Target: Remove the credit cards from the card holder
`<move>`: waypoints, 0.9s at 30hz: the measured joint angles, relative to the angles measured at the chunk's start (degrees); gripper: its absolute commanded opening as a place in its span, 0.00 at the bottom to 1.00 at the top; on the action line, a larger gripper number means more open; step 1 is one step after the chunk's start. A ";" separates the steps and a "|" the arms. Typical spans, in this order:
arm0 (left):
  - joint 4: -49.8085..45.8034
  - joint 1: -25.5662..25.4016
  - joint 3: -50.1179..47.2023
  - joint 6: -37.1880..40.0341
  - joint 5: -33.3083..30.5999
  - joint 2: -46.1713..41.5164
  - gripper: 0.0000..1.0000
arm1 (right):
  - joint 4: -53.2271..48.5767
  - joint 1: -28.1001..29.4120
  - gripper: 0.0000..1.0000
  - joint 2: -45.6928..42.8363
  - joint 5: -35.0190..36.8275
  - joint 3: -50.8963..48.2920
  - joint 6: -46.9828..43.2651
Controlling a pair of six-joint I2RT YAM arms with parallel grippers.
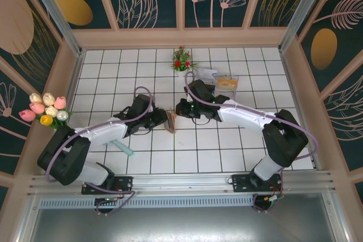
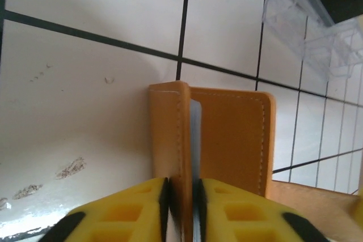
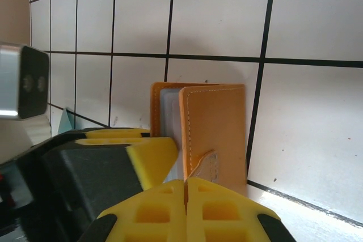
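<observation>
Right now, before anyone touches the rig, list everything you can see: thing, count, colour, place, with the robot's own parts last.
holder: one, orange-brown, mid-table, on edge between the pincers
teal stick-like tool: one, teal, flat on the table by the left arm
tray: one, clear, far side, right of centre
tan card: one, orange-tan, in the tray
white card: one, white, just left of the tray
plant: one, green with red flowers, far centre
tulips: one bunch, pink, cream and yellow, by the left wall
table: one, white tiles, dark lines
left pincer: one, yellow, closing on the holder
right pincer: one, yellow, shut on the holder from the other side
</observation>
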 measured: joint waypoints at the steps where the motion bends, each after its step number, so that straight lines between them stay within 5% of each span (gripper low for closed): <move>1: 0.33 0.00 0.00 0.00 0.09 0.39 0.19 | 0.00 0.00 0.00 0.00 0.15 0.00 0.00; 10: 1.01 0.00 0.00 0.83 0.42 0.72 0.01 | -2.89 -0.50 0.02 0.00 5.18 0.00 0.50; 16: -1.36 0.00 1.66 1.75 0.35 0.72 0.00 | -7.21 -3.06 0.43 -0.04 11.41 -1.14 2.40; 21: -5.46 0.00 5.03 3.45 -0.31 0.72 0.00 | -9.92 -3.45 0.55 -0.66 15.30 -1.22 2.95; 27: -7.58 0.00 5.60 3.93 -0.33 0.74 0.00 | -12.92 -3.43 0.58 -6.29 21.64 -1.16 3.98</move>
